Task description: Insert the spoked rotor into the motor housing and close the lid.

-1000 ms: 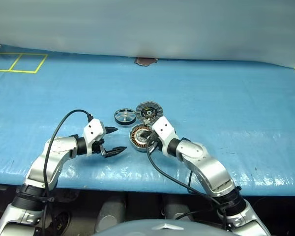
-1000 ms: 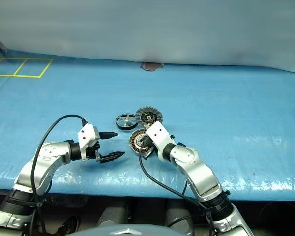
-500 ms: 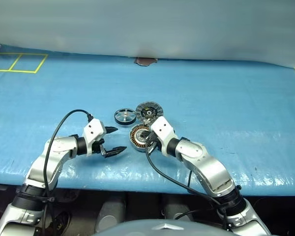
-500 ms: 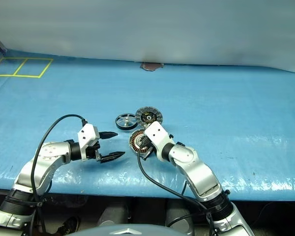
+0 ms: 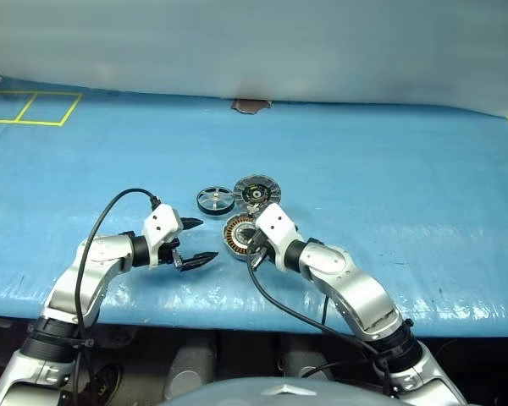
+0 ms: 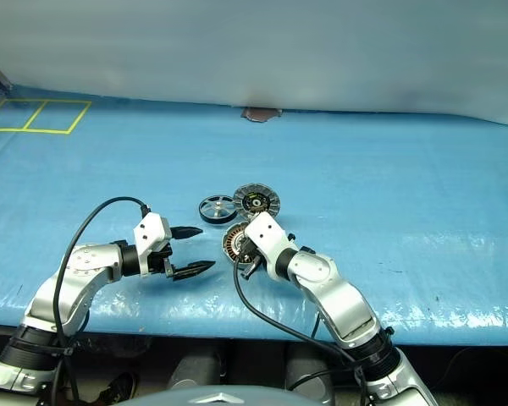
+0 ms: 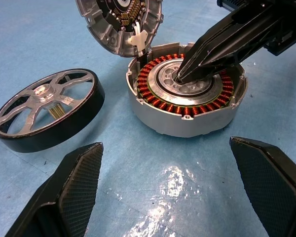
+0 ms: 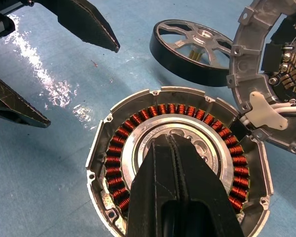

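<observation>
The motor housing, a silver cup with coppery windings, sits on the blue table near its front edge. Its lid stands open, hinged up from the far rim. To the left of the lid, the spoked rotor lies flat on the table, apart from the housing. My right gripper is shut, holds nothing, and has its tips down on the housing's silver centre. My left gripper is open and empty just left of the housing, its fingers spread wide and low over the table.
A blue tarp covers the table, and its front edge runs just below the arms. Yellow tape squares mark the far left. A small brown patch sits at the back edge.
</observation>
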